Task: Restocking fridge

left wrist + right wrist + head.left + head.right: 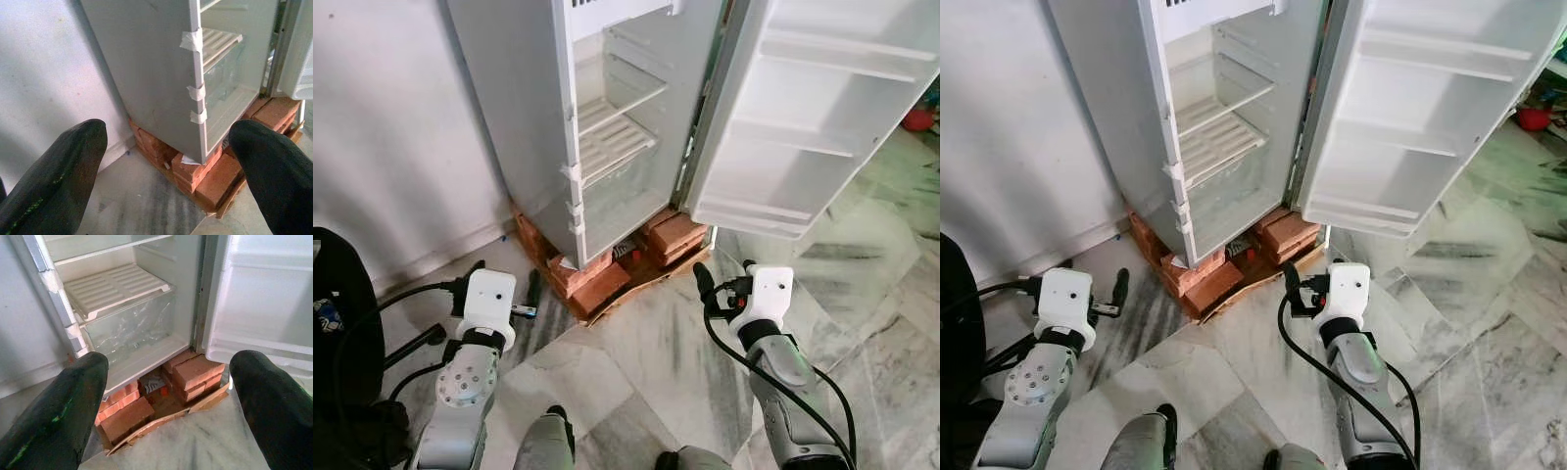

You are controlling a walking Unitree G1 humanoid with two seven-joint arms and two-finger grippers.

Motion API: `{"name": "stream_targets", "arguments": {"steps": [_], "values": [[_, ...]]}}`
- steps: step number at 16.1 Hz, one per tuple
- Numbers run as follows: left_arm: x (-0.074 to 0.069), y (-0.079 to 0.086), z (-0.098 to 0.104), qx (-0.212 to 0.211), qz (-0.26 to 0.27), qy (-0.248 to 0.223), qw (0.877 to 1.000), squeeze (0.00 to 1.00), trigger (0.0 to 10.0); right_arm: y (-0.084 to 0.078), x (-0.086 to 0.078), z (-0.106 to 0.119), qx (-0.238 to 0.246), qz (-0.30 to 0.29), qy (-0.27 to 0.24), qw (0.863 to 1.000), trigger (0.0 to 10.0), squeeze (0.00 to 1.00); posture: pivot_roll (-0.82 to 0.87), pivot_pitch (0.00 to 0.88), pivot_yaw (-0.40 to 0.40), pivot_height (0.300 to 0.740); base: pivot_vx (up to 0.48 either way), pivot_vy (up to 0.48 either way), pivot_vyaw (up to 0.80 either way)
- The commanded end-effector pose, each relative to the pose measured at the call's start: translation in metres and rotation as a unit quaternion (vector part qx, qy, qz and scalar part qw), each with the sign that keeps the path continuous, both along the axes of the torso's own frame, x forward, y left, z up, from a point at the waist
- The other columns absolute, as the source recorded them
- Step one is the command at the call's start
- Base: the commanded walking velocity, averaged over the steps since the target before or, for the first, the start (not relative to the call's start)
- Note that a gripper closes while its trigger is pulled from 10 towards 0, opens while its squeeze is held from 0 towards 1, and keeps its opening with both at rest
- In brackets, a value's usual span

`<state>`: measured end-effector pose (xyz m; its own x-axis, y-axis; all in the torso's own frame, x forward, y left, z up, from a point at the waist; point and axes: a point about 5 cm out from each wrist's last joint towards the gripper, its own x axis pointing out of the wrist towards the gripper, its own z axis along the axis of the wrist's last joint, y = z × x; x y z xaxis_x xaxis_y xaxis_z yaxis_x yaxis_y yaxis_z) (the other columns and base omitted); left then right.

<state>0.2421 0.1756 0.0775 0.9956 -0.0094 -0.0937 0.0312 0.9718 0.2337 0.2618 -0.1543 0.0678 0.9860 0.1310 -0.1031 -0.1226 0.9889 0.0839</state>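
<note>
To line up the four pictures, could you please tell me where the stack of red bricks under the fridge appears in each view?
Left eye view: bricks centre, below the fridge.
Right eye view: centre.
Left wrist view: lower right.
Right wrist view: lower centre.
Shared landmark: the taped front edge of the fridge.

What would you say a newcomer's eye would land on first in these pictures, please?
Most striking is the white fridge, straight ahead against the wall, its door swung wide to the right and its shelves bare. It stands raised on stacked red bricks on a marble floor, with strips of tape along its front edge. Near the floor, the left gripper and right gripper both hang open, holding nothing.
</note>
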Motion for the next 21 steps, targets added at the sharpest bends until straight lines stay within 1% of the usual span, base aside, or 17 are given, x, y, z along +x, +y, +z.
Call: {"name": "stream_targets", "arguments": {"steps": [1, 5, 9, 14, 16, 19, 20, 21], "values": [[-0.003, 0.004, -0.003, 0.005, 0.009, 0.007, 1.0, 0.0, 10.0, 0.001, -0.002, 0.005, -0.001, 0.01, -0.017, 1.0, 10.0, 0.0, 0.15, 0.101, -0.059, 0.74, 0.0, 0.0, 0.63], [-0.003, 0.003, -0.004, 0.006, 0.01, 0.008, 1.0, 0.0, 10.0, 0.0, 0.001, 0.007, -0.003, 0.003, -0.021, 1.0, 10.0, 0.0, 0.15, 0.104, -0.061, 0.74, 0.0, 0.0, 0.77], [-0.003, 0.002, -0.005, -0.002, 0.009, 0.008, 1.0, 0.0, 10.0, -0.002, 0.0, 0.007, -0.006, -0.001, -0.022, 1.0, 10.0, 0.0, 0.15, 0.108, -0.061, 0.74, 0.0, -0.257, 0.77], [-0.003, 0.002, -0.005, -0.002, 0.009, 0.01, 1.0, 0.0, 10.0, -0.001, 0.0, 0.007, -0.007, -0.001, -0.023, 1.0, 10.0, 0.0, 0.15, 0.107, -0.061, 0.74, 0.0, 0.0, 0.7], [-0.003, 0.003, -0.005, -0.001, 0.01, 0.011, 1.0, 0.0, 10.0, -0.002, 0.001, 0.008, -0.006, -0.003, -0.025, 1.0, 10.0, 0.0, 0.15, 0.105, -0.06, 0.74, 0.0, 0.0, 0.44], [-0.003, 0.002, -0.005, -0.007, 0.012, 0.006, 1.0, 0.0, 10.0, -0.006, 0.001, 0.009, -0.01, -0.018, -0.03, 0.999, 10.0, 0.0, 0.15, 0.105, -0.061, 0.74, 0.0, 0.0, 0.0], [-0.003, 0.002, -0.004, -0.011, 0.014, 0.003, 1.0, 0.0, 10.0, -0.007, 0.001, 0.01, -0.013, -0.024, -0.031, 0.999, 10.0, 0.0, 0.15, 0.105, -0.061, 0.74, 0.0, 0.0, 0.0], [-0.004, 0.002, -0.003, -0.02, 0.012, -0.007, 1.0, 0.0, 10.0, -0.012, 0.002, 0.011, -0.02, -0.043, -0.033, 0.998, 10.0, 0.0, 0.15, 0.105, -0.061, 0.74, 0.0, 0.0, 0.0]]}}
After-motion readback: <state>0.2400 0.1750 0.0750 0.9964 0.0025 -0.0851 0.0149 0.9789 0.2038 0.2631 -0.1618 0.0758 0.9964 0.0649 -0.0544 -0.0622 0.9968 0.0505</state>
